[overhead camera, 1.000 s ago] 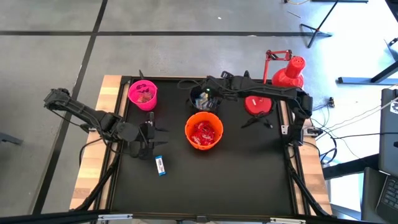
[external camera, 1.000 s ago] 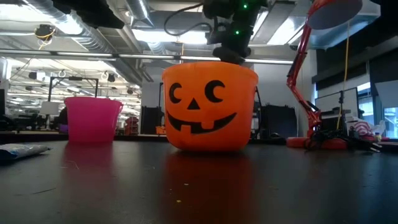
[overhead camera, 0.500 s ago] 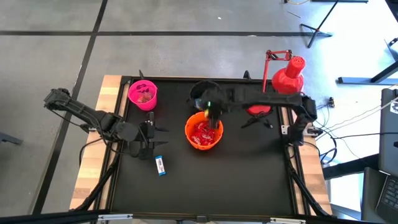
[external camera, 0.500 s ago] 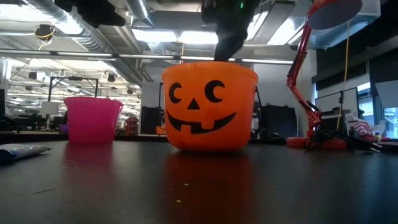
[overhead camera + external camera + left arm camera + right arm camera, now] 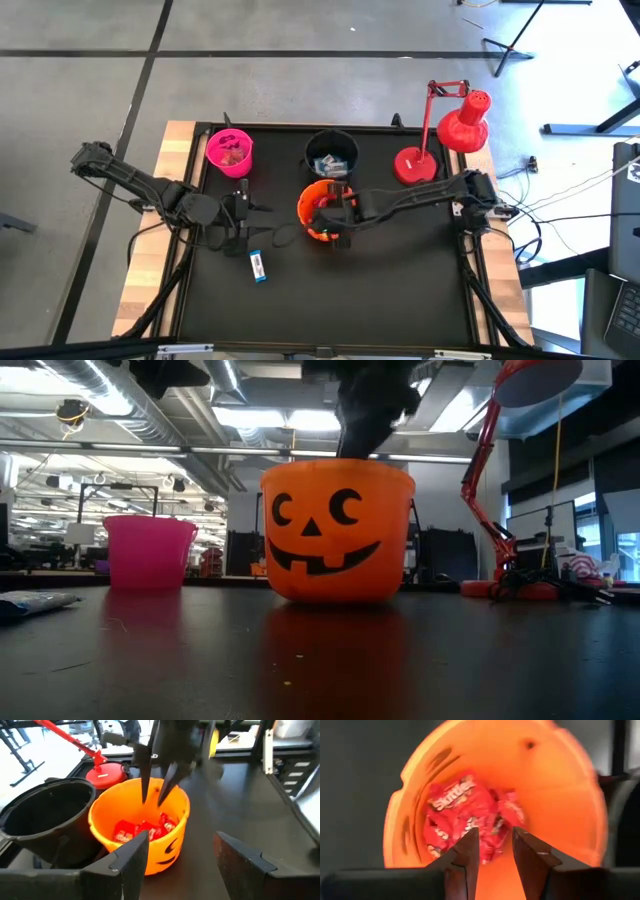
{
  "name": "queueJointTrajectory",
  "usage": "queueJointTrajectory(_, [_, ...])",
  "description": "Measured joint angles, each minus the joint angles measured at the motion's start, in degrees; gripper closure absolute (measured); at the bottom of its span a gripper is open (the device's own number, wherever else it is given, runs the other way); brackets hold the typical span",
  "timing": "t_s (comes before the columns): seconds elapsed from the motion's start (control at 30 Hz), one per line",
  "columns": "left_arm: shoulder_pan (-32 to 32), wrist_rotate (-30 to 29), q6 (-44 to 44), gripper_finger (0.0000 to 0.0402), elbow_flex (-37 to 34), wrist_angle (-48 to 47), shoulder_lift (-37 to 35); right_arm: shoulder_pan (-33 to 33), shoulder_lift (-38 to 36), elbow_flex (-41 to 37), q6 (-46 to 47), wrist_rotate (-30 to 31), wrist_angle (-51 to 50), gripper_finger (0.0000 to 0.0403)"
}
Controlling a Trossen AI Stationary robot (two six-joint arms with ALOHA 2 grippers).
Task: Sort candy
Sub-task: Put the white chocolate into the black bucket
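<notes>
Overhead, right gripper (image 5: 325,208) had swung from the far black bucket (image 5: 332,152) to above the orange pumpkin bucket (image 5: 310,225); left gripper (image 5: 243,212) waited spread near a blue-and-white bar (image 5: 258,265). Right wrist: fingers (image 5: 470,851) parted, empty, above red packets (image 5: 462,812) — likely reaching for a missorted sweet.

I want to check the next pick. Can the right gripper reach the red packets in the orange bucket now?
Probably yes. The right gripper hangs open over the orange bucket, just above the red packets, with nothing between them. The left gripper waits beside the bucket.
</notes>
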Motion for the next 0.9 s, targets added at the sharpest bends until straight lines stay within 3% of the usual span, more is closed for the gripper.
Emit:
queueJointTrajectory(0.23, [-1.4, 0.7, 0.0, 0.0189, 0.0, 0.3, 0.0, 0.2, 2.1, 0.0, 0.2, -12.1, 0.2, 0.0292])
queueJointTrajectory(0.63, [-1.6, 0.3, 0.0, 0.0189, 0.0, 0.3, 0.0, 0.2, 1.9, 0.0, 0.9, -23.1, 0.1, 0.0292])
queueJointTrajectory(0.9, [-1.6, 0.3, 0.0, 0.0189, 0.0, 0.2, 0.0, 0.4, 1.8, 0.0, 1.7, -33.4, 2.6, 0.0292])
